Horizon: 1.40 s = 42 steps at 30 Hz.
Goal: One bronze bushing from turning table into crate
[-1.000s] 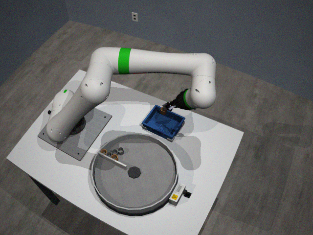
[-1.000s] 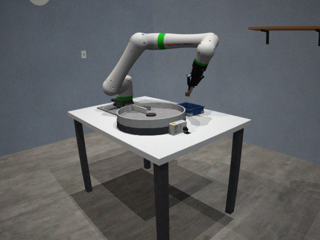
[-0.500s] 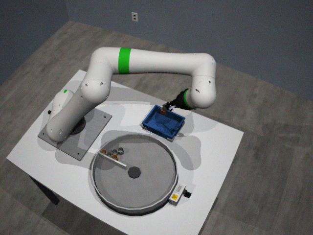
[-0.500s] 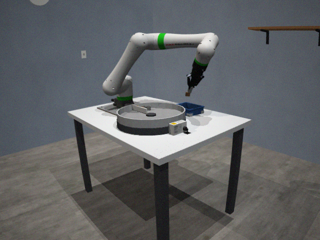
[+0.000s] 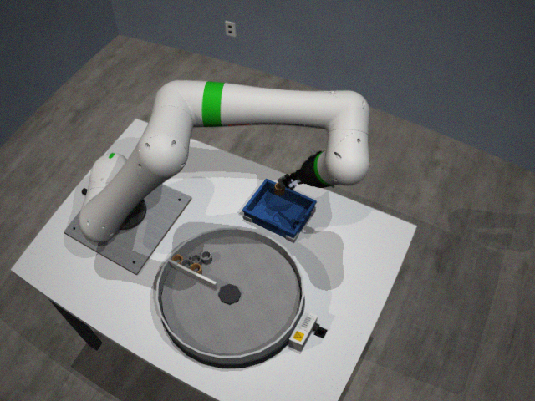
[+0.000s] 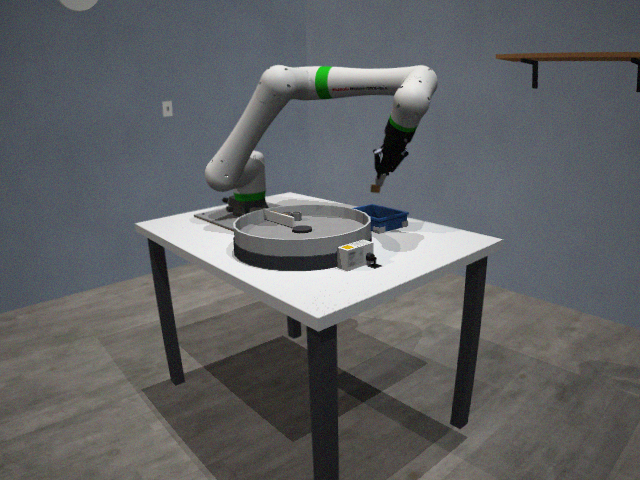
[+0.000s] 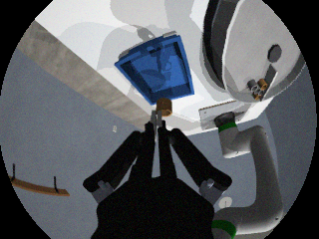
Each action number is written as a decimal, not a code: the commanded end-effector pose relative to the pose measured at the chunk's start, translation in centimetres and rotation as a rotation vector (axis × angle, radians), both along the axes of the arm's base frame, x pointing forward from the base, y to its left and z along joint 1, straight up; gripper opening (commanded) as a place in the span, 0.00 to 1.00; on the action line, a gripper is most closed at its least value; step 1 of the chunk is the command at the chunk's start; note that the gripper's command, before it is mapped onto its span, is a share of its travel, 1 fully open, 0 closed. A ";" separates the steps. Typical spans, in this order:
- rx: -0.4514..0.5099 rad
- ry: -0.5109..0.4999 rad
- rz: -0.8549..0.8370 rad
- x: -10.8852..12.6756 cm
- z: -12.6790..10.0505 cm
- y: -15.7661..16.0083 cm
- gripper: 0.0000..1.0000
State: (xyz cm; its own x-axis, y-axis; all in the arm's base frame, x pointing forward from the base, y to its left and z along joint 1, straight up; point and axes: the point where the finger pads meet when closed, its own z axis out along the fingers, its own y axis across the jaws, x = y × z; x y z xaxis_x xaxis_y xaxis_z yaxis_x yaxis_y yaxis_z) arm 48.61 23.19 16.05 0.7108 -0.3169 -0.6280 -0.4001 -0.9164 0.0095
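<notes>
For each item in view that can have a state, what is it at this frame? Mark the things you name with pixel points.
gripper (image 5: 284, 182) (image 6: 381, 179) (image 7: 157, 116): shut on a bushing
held bronze bushing (image 5: 279, 190) (image 6: 375, 189) (image 7: 163, 108): raised, not yet released
crate (image 5: 268, 227) (image 6: 393, 223) (image 7: 186, 65): upright, open-topped, no bushing inside
two other bronze bushings (image 5: 200, 270) (image 7: 263, 84): on turning table (image 5: 246, 323) (image 6: 294, 245) (image 7: 244, 45)
three grey bushings (image 5: 206, 261) (image 6: 296, 215) (image 7: 252, 84): likewise
</notes>
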 end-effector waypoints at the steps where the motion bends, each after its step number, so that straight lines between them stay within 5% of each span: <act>1: 0.000 0.000 0.000 0.0 0.0 0.0 0.00; 14: 0.000 0.000 0.000 0.0 -1.9 0.0 0.00; 23: 0.000 0.000 0.000 0.0 -6.2 0.0 0.00; 42: 0.000 0.000 0.000 0.0 -6.4 0.0 0.00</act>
